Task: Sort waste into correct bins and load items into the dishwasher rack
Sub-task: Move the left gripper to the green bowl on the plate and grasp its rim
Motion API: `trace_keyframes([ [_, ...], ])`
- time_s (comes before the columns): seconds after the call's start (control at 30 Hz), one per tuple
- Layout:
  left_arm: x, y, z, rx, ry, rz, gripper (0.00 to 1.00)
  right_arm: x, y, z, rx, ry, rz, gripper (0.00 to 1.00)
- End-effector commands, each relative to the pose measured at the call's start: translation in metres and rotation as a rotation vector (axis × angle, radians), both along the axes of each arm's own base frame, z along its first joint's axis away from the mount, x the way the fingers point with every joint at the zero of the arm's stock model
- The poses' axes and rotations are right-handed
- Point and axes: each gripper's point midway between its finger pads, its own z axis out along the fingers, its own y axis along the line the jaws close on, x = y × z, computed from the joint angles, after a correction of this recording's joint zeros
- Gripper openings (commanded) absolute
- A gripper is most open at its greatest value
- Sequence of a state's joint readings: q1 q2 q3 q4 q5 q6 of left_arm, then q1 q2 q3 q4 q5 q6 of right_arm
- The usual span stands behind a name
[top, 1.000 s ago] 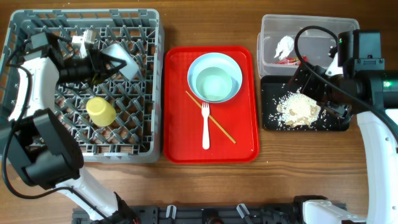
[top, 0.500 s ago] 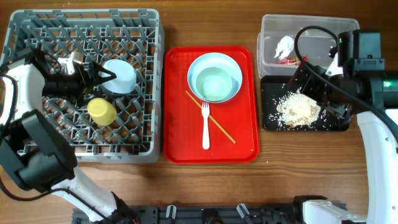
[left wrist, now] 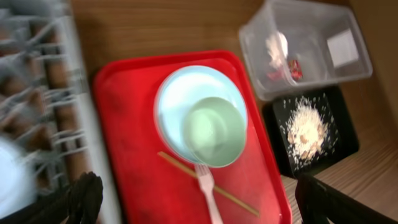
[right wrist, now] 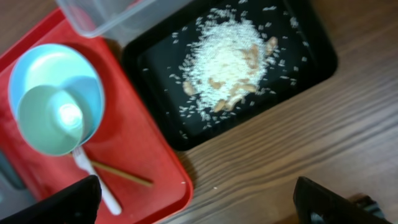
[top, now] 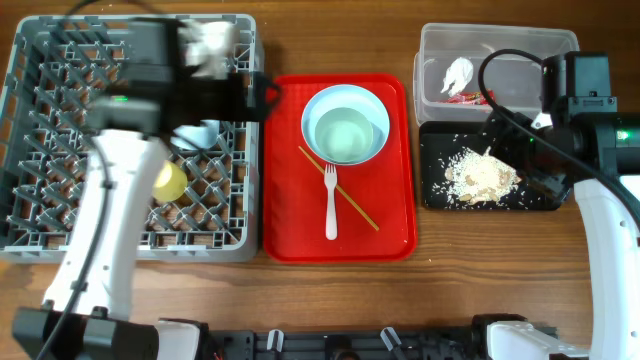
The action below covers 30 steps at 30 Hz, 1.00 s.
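Overhead: left hand (top: 263, 97), apart & empty, hangs by red tray (top: 290, 205), prob. for mint-green bowl (top: 345, 136); right hand (right wrist: 196, 188) also apart.

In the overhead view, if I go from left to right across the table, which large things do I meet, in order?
grey rack → red tray → black tray

Bright even light, soft shadows, left wrist view motion-blurred, glare on mint-green bowl (right wrist: 51, 120)
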<state>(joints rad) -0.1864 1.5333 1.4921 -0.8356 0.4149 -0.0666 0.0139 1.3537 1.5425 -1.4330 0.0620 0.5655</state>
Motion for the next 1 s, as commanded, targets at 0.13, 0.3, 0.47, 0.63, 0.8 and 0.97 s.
trace_keyframes([
  [0.13,-0.003,-0.125,-0.053,0.157,-0.059,-0.163,1.0,-0.004,-0.013,0.006,-0.055,-0.015,-0.067,1.0],
  [0.3,-0.01,-0.173,-0.129,0.21,0.03,-0.263,1.0,-0.005,-0.013,0.005,-0.058,-0.013,-0.061,1.0],
  [0.47,-0.011,-0.167,-0.203,0.323,0.147,-0.26,0.88,-0.005,-0.013,0.006,-0.058,-0.013,-0.061,1.0],
  [0.63,0.002,-0.145,-0.22,0.452,0.123,-0.183,0.41,-0.005,-0.013,0.006,-0.058,-0.013,-0.06,1.0],
  [0.8,-0.001,-0.144,-0.221,0.458,0.133,-0.186,0.08,-0.005,-0.013,0.006,-0.058,-0.013,-0.06,1.0],
  [0.97,0.0,-0.145,-0.22,0.454,0.127,-0.184,0.04,-0.005,-0.013,0.005,-0.062,-0.011,-0.048,1.0],
])
